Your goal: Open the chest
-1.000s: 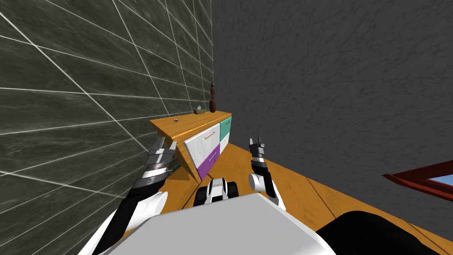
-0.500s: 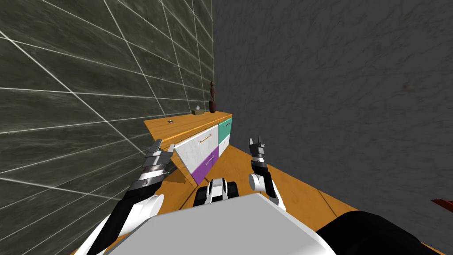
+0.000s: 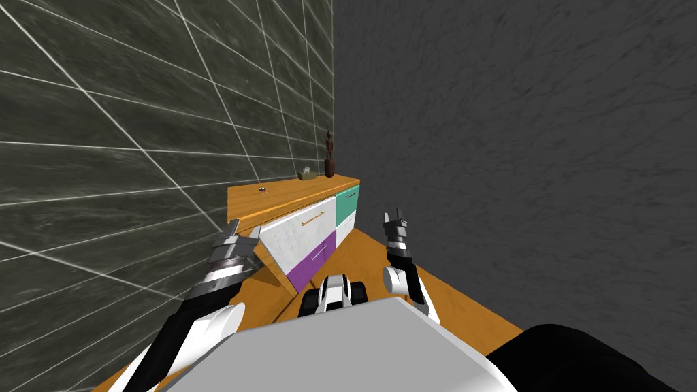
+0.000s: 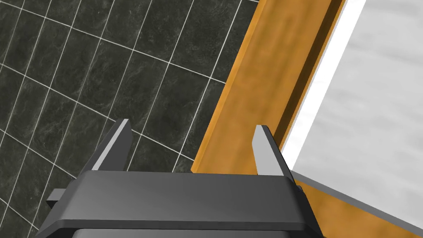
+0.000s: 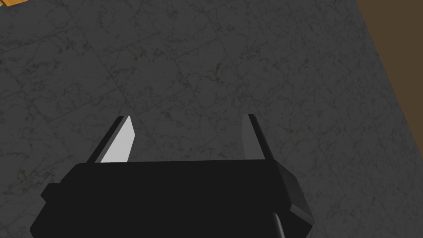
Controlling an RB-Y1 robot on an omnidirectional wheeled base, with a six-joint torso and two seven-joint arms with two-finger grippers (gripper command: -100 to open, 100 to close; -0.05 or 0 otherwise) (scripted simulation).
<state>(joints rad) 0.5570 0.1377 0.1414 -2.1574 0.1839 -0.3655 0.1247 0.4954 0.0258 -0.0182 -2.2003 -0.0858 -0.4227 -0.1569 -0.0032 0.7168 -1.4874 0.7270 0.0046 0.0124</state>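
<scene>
Against the tiled wall (image 3: 102, 170) on my left stands the chest (image 3: 286, 197), its long axis running away along that wall. Its near end lies just ahead of the left gripper (image 3: 242, 233), whose jaws are spread wide. The white upper drawer front (image 3: 299, 235) lies to that gripper's right. The right gripper (image 3: 395, 219), equally wide, hangs well apart. Since a second ago my view has swung slightly and the left hand has drawn closer to that end.

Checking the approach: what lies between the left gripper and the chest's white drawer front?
Only the chest's orange frame edge, beside the left gripper's open jaws, in the left wrist view.
</scene>
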